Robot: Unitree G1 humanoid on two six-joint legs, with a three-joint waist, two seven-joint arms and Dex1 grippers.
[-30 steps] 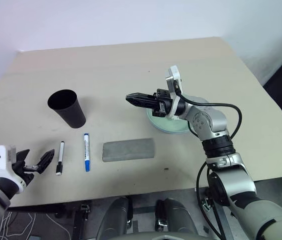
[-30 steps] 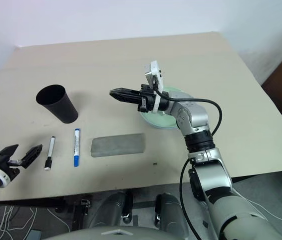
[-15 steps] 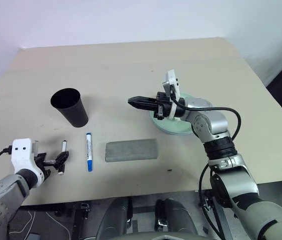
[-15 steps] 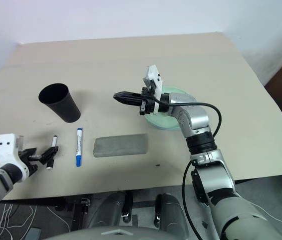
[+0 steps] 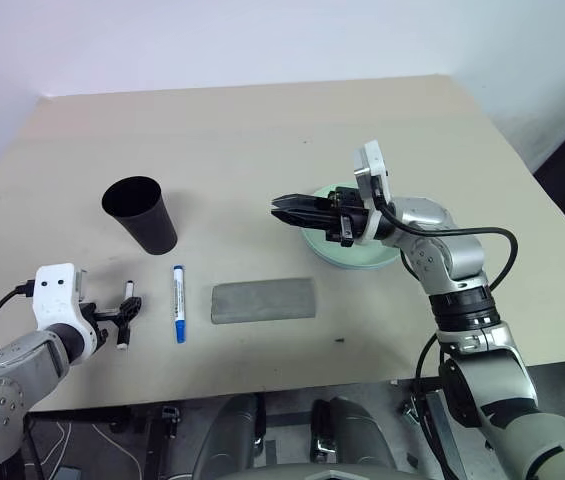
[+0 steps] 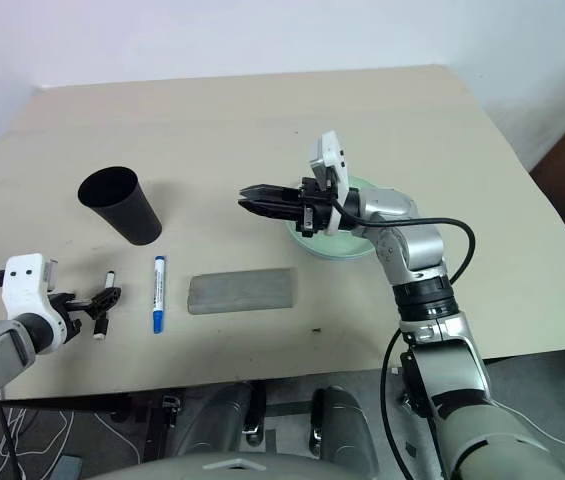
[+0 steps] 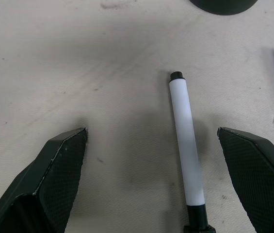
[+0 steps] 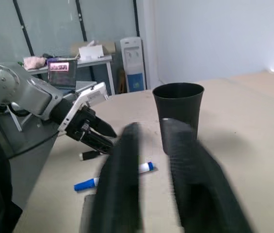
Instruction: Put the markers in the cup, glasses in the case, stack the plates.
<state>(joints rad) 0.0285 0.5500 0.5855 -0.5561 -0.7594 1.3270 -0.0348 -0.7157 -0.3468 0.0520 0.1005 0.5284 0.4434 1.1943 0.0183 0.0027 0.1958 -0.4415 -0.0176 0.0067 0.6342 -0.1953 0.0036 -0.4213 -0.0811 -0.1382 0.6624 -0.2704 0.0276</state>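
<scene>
Surroundings: beige surface (image 5: 262, 130), white wall (image 5: 212, 40) behind.
Surface matte, faintly scuffed, small dark speck (image 5: 338, 340) near front edge. Right wrist view: room beyond with glass partition (image 8: 49, 24), white water dispenser (image 8: 131, 63), a cluttered side table (image 8: 86, 60) carrying a small lit screen (image 8: 61, 66).

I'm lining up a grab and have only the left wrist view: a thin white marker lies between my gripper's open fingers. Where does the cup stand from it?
Observer: The black cup stands upright on the table just beyond the thin marker, slightly to the right.
Operator: What lies beside the marker?
Observer: A blue-capped marker lies parallel on its right, not touching; a grey case lies further right.
Operator: Is the right arm in my way?
Observer: No; the right gripper hovers by the green plate, well across the table.
</scene>
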